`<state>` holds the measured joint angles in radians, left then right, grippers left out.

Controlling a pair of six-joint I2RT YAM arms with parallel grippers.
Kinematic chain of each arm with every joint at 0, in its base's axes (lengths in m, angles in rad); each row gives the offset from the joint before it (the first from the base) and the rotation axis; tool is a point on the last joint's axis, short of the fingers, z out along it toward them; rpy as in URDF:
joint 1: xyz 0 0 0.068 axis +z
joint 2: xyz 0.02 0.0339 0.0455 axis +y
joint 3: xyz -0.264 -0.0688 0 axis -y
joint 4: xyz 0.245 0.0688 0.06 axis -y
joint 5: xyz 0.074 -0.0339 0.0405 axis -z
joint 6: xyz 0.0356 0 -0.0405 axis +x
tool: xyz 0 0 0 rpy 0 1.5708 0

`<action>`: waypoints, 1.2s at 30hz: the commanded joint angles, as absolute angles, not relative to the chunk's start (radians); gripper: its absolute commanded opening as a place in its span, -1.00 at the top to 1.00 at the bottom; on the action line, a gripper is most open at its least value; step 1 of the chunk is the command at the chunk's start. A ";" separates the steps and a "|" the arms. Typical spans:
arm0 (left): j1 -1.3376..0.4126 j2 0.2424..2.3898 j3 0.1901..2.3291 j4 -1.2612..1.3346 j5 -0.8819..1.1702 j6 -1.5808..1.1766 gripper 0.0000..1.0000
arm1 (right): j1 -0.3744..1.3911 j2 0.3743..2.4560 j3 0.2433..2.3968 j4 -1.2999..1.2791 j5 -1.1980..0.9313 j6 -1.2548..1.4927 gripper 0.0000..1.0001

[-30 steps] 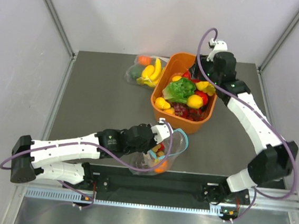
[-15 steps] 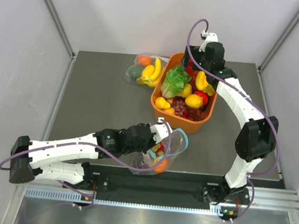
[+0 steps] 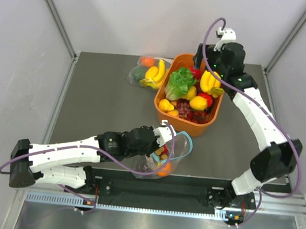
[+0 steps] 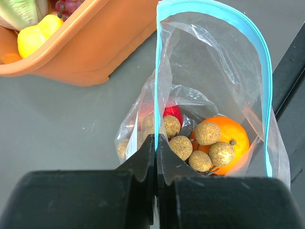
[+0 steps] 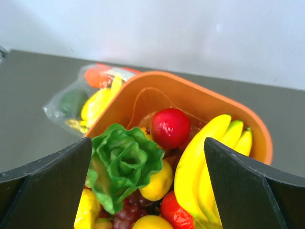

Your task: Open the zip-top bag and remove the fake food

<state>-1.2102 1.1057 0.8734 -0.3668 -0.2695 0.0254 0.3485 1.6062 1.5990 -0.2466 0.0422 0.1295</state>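
- At the front edge of the desk (image 3: 100, 104), the left gripper (image 4: 156, 143) is clamping the rim of the zip-top bag (image 4: 214, 71).
- Over the orange bin (image 5: 143, 90), the right gripper (image 5: 147, 143) is hovering, spread wide.

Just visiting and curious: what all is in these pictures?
zip-top bag: one, clear with teal strip, near table edge
longan bunch: one, brownish, inside that bag
orange: one, orange, same bag
red apple: one, red, same bag
bin: one, orange, mid-table
lettuce: one, green, in bin
bananas: one bunch, yellow, in bin
second bag: one, clear, left of bin
left gripper: one, black, shut on zip-top bag
right gripper: one, black, open above bin
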 commanded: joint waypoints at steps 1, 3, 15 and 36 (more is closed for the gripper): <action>-1.206 1.085 0.894 -0.353 -0.267 0.025 1.00 | 0.342 1.435 1.562 -0.227 0.031 0.110 -0.99; -1.206 1.080 0.894 -0.353 -0.270 0.026 1.00 | 0.344 1.372 1.496 -0.210 0.005 0.130 -0.99; -1.204 1.072 0.900 -0.351 -0.301 0.034 1.00 | 0.566 0.872 0.987 -0.225 -0.017 0.224 -0.99; -1.203 1.045 0.893 -0.354 -0.327 0.040 1.00 | 1.092 0.851 0.643 -0.072 0.146 0.428 -0.71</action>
<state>-1.2072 1.0592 0.8734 -0.3676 -0.3122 0.0292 1.0611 0.8154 0.6598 -0.1547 0.1139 0.4049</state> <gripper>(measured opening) 0.022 0.862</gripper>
